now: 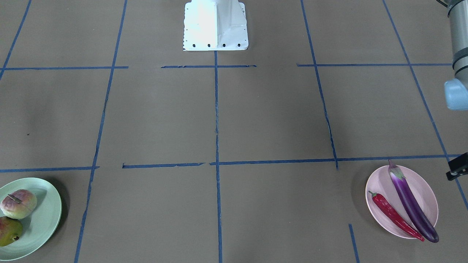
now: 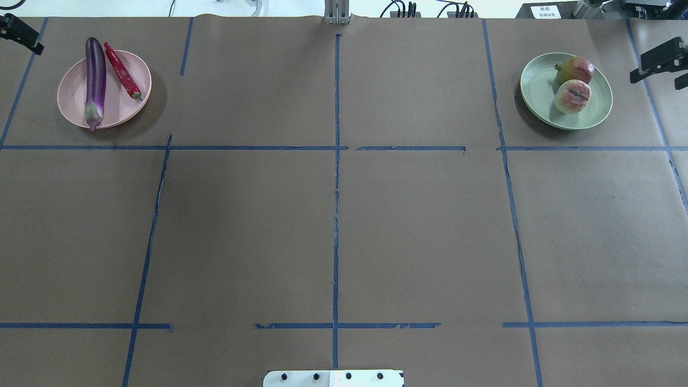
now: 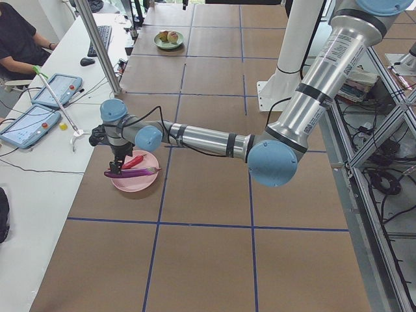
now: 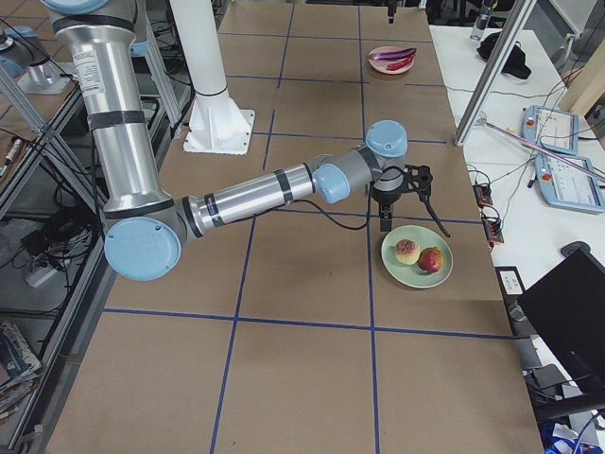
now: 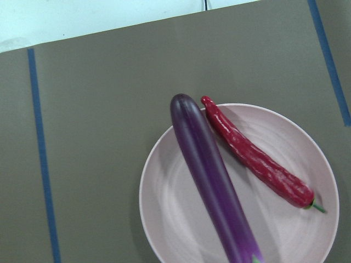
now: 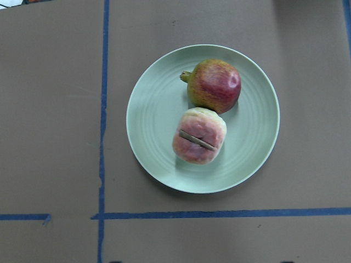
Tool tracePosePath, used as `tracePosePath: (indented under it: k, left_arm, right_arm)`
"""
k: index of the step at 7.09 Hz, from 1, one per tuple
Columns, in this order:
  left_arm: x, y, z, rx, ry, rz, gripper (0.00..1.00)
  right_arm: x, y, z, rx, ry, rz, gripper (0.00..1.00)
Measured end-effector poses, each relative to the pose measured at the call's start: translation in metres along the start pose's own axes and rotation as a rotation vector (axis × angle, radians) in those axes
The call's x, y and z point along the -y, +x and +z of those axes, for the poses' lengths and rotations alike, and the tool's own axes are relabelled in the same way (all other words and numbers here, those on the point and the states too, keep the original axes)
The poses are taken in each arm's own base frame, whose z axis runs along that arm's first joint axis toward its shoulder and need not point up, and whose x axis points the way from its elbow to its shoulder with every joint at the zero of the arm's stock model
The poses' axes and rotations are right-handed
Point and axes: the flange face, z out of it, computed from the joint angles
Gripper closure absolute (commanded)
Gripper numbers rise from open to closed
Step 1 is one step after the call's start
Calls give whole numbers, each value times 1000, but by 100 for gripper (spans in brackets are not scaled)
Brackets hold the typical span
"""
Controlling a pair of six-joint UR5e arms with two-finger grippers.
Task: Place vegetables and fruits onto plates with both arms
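The purple eggplant (image 1: 411, 202) and the red chili pepper (image 1: 393, 215) lie side by side on the pink plate (image 1: 380, 182). The wrist view shows them from above: eggplant (image 5: 211, 175), chili (image 5: 258, 159). The peach (image 6: 199, 135) and the pomegranate (image 6: 214, 86) sit touching on the mint green plate (image 6: 153, 126). My left gripper (image 3: 117, 168) hangs above the pink plate (image 3: 133, 182). My right gripper (image 4: 384, 222) hangs above the green plate's (image 4: 416, 270) near edge. Neither holds anything that I can see. Their jaws are open.
The white base block (image 2: 333, 378) stands at the table's near edge. Blue tape lines (image 2: 336, 215) cross the brown table cover. A metal pole (image 3: 97, 45), tablets (image 3: 55, 91) and a seated operator (image 3: 19, 39) are beside the table.
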Motion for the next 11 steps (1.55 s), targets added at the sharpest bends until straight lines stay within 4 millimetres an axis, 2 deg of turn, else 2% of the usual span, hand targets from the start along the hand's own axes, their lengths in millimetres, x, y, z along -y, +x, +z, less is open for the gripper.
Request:
tracePosePath:
  k: [1, 2, 3, 4, 5, 6, 8, 11]
  left_arm:
    - [-15, -38, -20, -4, 0, 16, 0]
    - [-28, -66, -42, -8, -20, 2, 0]
    - [-40, -77, -57, -10, -54, -28, 0]
    - [-61, -83, -60, -13, -90, -55, 0]
    - [-87, -88, -59, -16, -118, -67, 0]
    - [-103, -87, -61, -18, -134, -75, 0]
    - [-135, -72, -75, -13, -134, -71, 0]
    - [-158, -64, -78, -19, -131, -65, 0]
  right_arm:
    - [1, 27, -10, -39, -31, -46, 0]
    - [-3, 55, -19, -67, -63, -82, 0]
    - [-12, 79, -22, -81, -89, -100, 0]
    - [-22, 96, -23, -85, -103, -105, 0]
    - [-29, 106, -24, -82, -110, -103, 0]
    - [-33, 112, -25, -80, -112, -100, 0]
    - [-37, 117, -28, -78, -110, -94, 0]
    - [-38, 118, -28, -79, -110, -93, 0]
